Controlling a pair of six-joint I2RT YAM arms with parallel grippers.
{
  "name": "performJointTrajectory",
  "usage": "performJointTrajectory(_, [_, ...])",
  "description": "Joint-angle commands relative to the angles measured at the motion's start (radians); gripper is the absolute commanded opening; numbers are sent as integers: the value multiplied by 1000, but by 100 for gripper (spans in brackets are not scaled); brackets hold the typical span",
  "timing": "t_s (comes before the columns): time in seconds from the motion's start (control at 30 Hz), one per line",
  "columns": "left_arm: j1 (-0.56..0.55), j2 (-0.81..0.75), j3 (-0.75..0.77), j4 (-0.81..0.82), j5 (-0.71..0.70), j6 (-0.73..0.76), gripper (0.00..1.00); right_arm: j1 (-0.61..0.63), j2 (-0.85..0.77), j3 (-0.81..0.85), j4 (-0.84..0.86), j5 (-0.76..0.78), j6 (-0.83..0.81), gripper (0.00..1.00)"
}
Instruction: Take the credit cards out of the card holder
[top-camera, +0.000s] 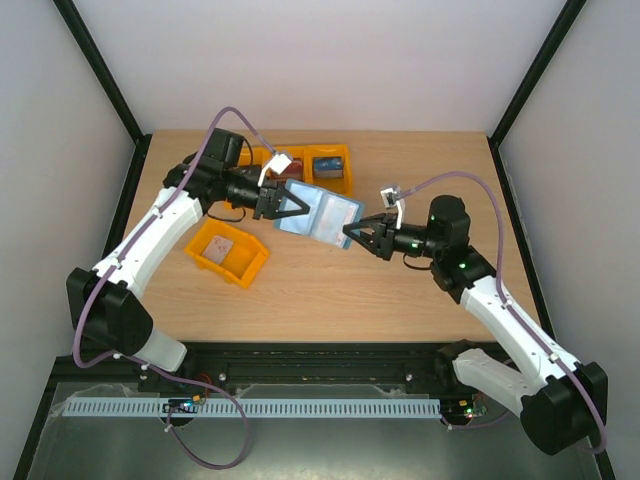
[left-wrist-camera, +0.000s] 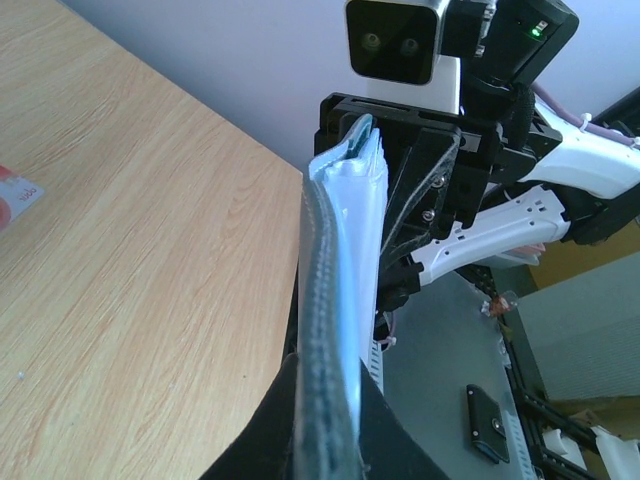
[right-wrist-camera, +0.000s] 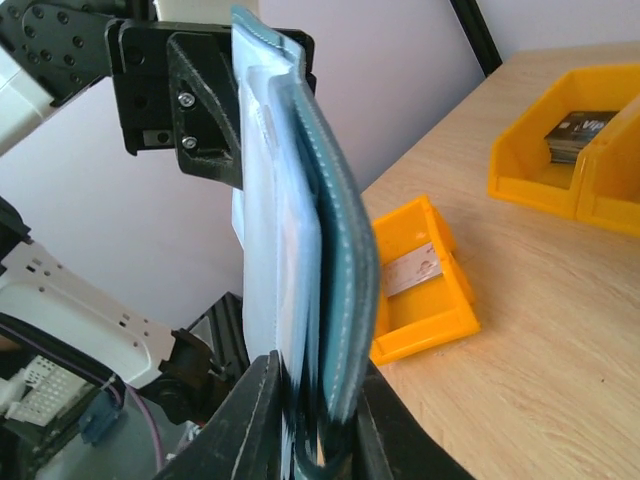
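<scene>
card holder (top-camera: 322, 215) up off table (top-camera: 330, 295), opened flat, strung between both grippers. left gripper (top-camera: 283, 204) jaws clamped tight on one end, right gripper (top-camera: 357, 236) jaws pinching the opposite end. pale card (top-camera: 221, 247) lying in orange bin (top-camera: 254, 263), well apart from both jaws.

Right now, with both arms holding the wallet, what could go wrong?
1. The wallet hangs above the table, pinched only at its edges by the left gripper and right gripper; a slip could drop it.
2. Both grippers are busy, so none is free to empty it.
</scene>
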Motion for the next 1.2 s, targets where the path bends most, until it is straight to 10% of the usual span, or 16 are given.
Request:
performJointTrajectory(0.0, [0, -18, 25, -23, 48, 39, 2, 4, 20, -2, 61, 24, 33, 17])
performJointTrajectory(0.53, [-78, 27, 58, -68, 6, 90, 3, 77, 104, 12, 223, 79, 103, 6])
performJointTrajectory(0.73, [-53, 20, 85, -91, -62, 102, 49, 76, 60, 19, 159, 113, 59, 2])
performJointTrajectory(1.17, [85, -41, 116, -98, -173, 91, 74, 76, 41, 22, 77, 161, 30, 2])
